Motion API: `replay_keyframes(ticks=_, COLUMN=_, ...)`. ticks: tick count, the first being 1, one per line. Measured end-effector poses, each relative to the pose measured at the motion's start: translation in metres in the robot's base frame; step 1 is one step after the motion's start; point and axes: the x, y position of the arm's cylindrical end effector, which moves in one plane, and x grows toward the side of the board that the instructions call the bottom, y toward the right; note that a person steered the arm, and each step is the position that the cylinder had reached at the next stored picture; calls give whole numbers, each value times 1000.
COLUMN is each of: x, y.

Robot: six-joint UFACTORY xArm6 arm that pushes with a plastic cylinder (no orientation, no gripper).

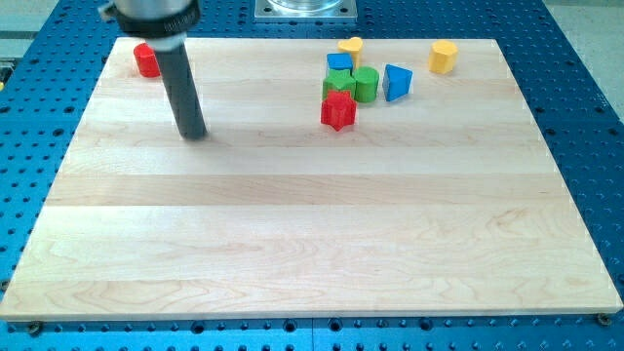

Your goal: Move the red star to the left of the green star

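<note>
Risk, your run: my tip [194, 135], no jawed end effector, at nine o'clock of red star [338, 110]; a careless push knocks it to the right.

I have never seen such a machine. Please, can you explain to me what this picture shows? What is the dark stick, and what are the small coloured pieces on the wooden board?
There is one picture, from a single camera looking down at a slant; its mounting is fixed. The dark stick is the end of a robot arm. It holds nothing: it only pushes. My tip rests on the wooden board, in the view's left, far from the cluster of blocks.

Near the view's top lie a red star, and just above it a green star beside a green cylinder. Around them are a blue cube, a yellow heart-like block and a blue triangular block. A yellow block sits apart to the right, and a red block in the top left corner.
</note>
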Motion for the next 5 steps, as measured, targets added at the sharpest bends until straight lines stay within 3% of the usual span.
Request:
replay_keyframes(ticks=1, x=64, y=42)
replay_keyframes(ticks=2, x=97, y=105)
replay_keyframes(ticks=3, x=84, y=172)
replay_keyframes(ticks=4, x=34, y=232)
replay_keyframes(ticks=5, x=-36, y=201)
